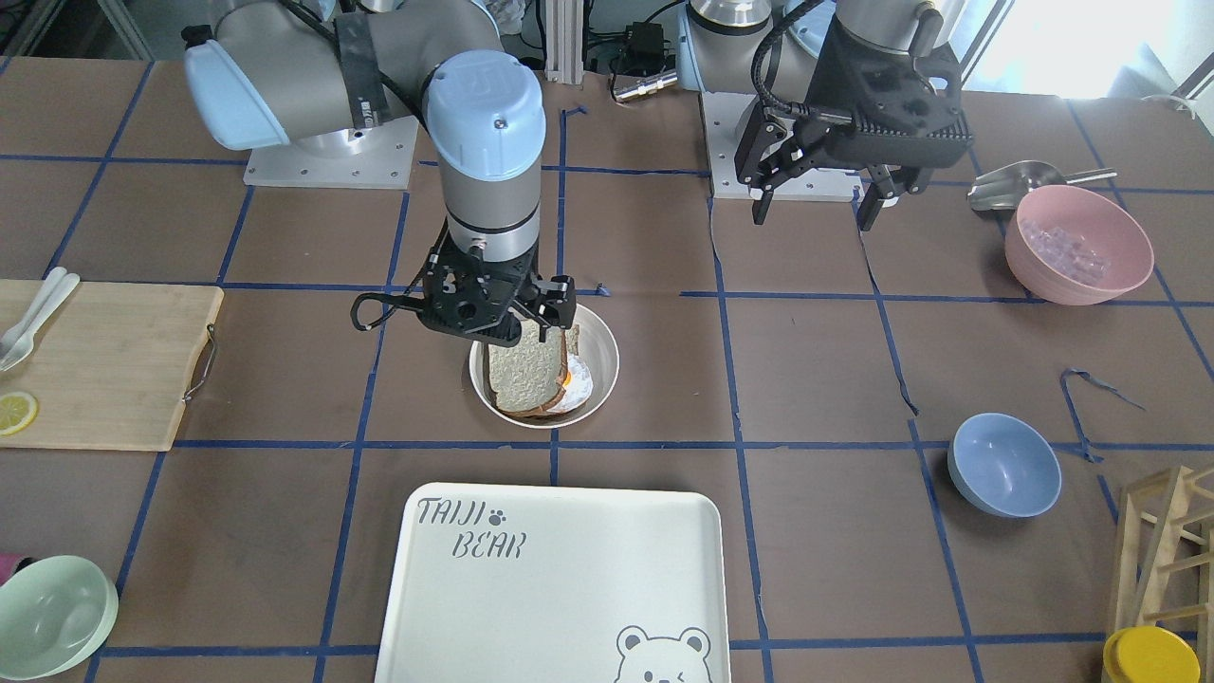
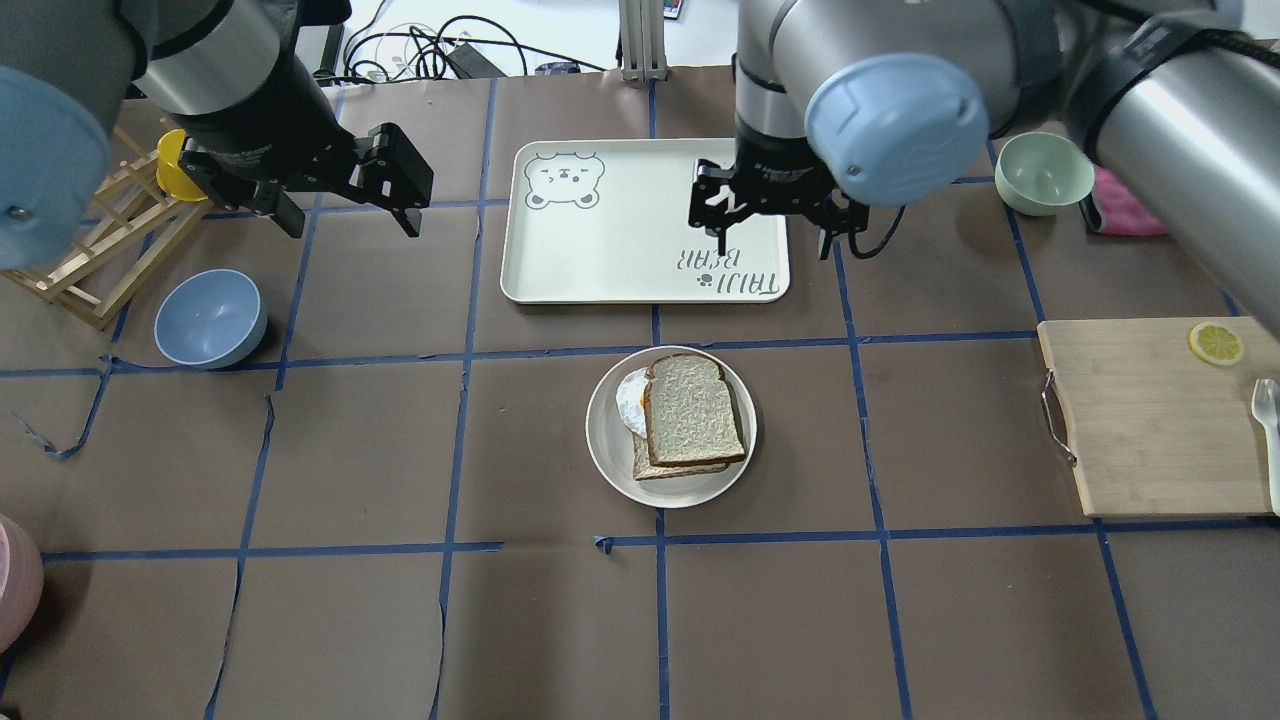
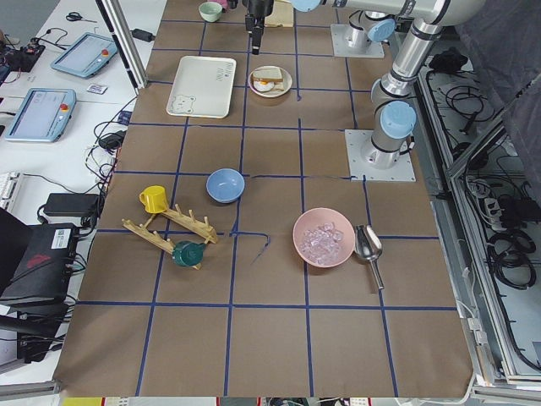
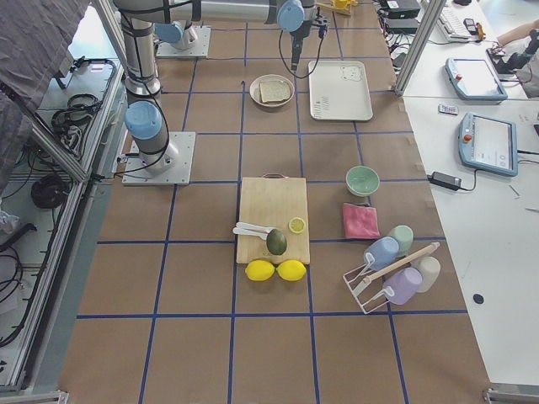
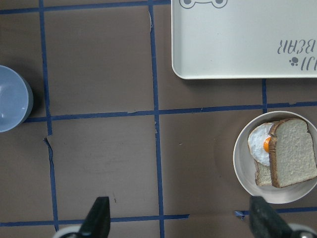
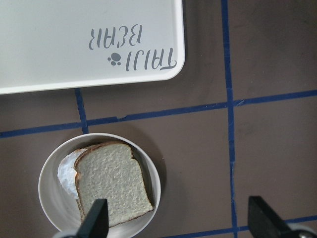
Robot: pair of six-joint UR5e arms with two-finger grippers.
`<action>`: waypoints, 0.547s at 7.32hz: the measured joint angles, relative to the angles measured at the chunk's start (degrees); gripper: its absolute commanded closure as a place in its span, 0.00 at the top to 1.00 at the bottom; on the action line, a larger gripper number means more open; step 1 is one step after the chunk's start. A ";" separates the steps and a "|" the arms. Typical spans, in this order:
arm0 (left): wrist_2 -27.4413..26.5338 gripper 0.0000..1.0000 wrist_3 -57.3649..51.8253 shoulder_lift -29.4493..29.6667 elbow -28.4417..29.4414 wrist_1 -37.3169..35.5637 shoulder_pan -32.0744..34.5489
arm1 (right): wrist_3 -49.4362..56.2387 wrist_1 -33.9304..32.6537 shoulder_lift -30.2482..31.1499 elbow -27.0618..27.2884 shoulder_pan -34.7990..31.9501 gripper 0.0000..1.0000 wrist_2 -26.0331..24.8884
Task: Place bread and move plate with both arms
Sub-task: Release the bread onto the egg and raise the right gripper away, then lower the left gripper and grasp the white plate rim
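Nearest me in the front-facing view is the bear-printed tray (image 1: pixel 560 588), lying at six o'clock from the plate (image 1: pixel 601 343) and just apart from it. Moving up, I've got the plate itself sitting on a blue tape line of the table (image 1: pixel 285 379). The bread (image 1: pixel 524 375) lies flat in it as the top layer, and a fried egg (image 1: pixel 576 381) peeks out from under it at three o'clock. A second slice (image 1: pixel 548 410) shows under the far edge at one. A blue bowl (image 1: pixel 1003 465) sits well off at four o'clock and a cutting board (image 1: pixel 104 365) out at nine. Just past the plate's far rim I see the right gripper (image 2: pixel 760 225), raised and touching nothing. Its wrist camera shows both fingers (image 6: pixel 96 218) spread wide with table and part of the plate and bread between them. Farther back, at two o'clock from the plate and well apart from it, the left gripper (image 1: pixel 814 213) hangs above the table, jaws likewise wide apart and holding nothing. Beyond it, a pink bowl (image 1: pixel 1079 245) stands well in from the table's edge.
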State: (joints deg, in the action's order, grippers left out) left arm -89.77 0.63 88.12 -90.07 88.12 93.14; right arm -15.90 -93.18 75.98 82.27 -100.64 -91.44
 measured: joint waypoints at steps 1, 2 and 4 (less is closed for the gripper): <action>0.18 1.00 0.24 0.54 -2.27 -0.20 0.24 | 5.02 2.46 0.59 -2.61 2.52 1.00 -0.03; 0.50 1.00 0.93 1.02 -5.66 -1.28 0.60 | 9.24 3.66 2.09 -4.11 3.90 1.00 -0.06; 1.81 1.00 6.00 3.08 -13.75 -8.78 3.42 | 16.59 4.68 5.44 -4.77 5.71 1.00 -0.65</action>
State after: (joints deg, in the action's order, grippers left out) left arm -87.96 6.63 91.21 -103.82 79.34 96.56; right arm 0.69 -88.50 81.42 77.50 -94.94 -92.09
